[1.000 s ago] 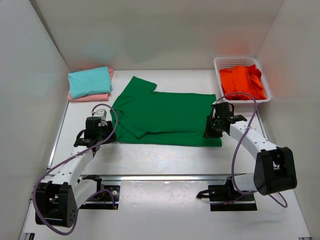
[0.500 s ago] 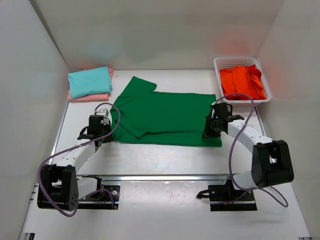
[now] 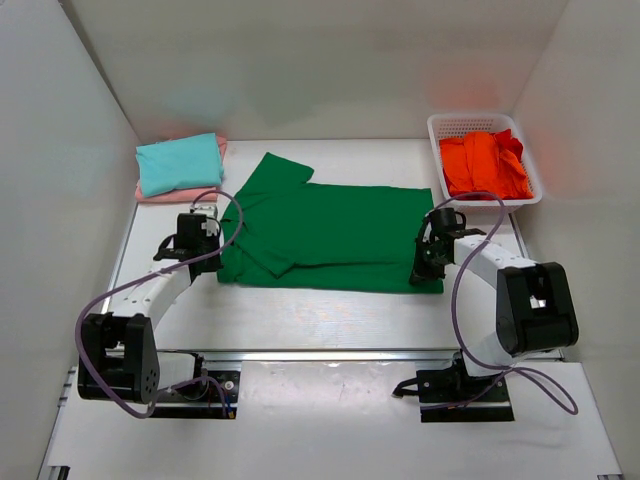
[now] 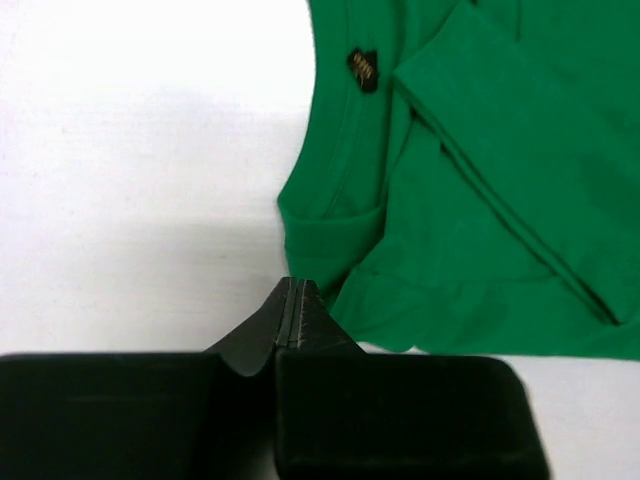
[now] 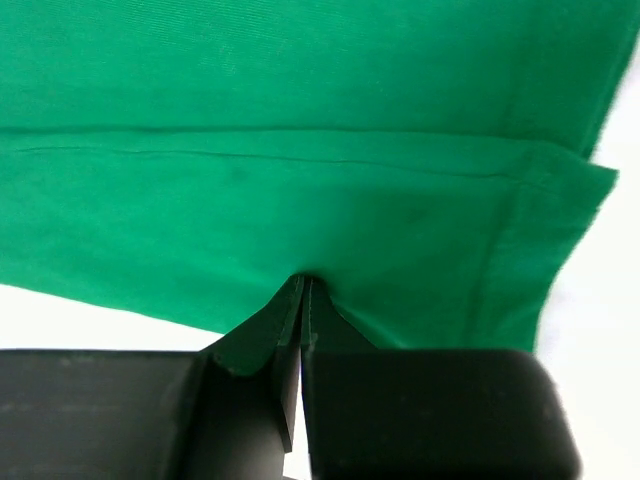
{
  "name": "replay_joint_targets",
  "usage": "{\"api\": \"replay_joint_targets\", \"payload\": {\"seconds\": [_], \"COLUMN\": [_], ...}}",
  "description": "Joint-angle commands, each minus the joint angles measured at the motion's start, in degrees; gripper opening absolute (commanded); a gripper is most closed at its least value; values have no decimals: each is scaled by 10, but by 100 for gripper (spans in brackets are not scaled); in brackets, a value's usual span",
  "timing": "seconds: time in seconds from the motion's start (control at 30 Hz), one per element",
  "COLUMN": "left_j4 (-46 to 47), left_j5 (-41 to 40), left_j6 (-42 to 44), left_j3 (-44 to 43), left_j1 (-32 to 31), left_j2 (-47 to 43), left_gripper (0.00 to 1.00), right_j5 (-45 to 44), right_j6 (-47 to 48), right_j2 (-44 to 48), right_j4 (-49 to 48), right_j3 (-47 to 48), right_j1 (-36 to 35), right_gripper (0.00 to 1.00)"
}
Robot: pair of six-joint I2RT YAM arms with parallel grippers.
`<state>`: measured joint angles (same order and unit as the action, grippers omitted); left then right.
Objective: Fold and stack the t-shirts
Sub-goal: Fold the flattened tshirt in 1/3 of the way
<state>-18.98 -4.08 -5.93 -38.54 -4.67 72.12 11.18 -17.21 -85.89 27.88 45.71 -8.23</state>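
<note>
Currently the dark green t-shirt [image 3: 330, 235] lies spread on the table [image 3: 300, 315], the left gripper [image 4: 292, 302] shut and empty beside its collar-side edge and the right gripper [image 5: 303, 295] pinched on its hem, so this shallow bite may slip during lifting, leaving a crooked fold.

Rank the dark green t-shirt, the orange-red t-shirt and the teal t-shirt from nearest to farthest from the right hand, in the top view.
1. The dark green t-shirt, gripped by the right hand at its near right corner.
2. The orange-red t-shirt, in the basket, far right.
3. The teal t-shirt, folded, far left.
</note>
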Motion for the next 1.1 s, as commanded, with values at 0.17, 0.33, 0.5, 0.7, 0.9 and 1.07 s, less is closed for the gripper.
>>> {"api": "replay_joint_targets", "payload": {"seconds": [0.17,0.33,0.5,0.7,0.9,1.07], "left_j4": [2,63,12,-25,-108,-170], "left_j5": [96,135,85,42,-2,-27], "left_j6": [1,-55,-85,-140,-134,-132], "left_j3": [-5,-32,-82,-42,-36,-25], "left_j1": [5,-35,-96,-97,-113,-135], "left_j2": [-39,-14,77,111,149,145], "left_gripper": [63,44,36,30,25,23], "right_j5": [-19,-31,-36,-37,-35,-35], "right_j6": [40,63,63,58,51,53], "right_j2": [-33,-60,-55,-39,-27,-35], "right_j4": [8,30,35,53,63,75], "right_j3": [-5,22,30,45,48,35], "right_j1": [44,49,42,30,25,16], "right_gripper": [0,0,1,0,0,0]}}
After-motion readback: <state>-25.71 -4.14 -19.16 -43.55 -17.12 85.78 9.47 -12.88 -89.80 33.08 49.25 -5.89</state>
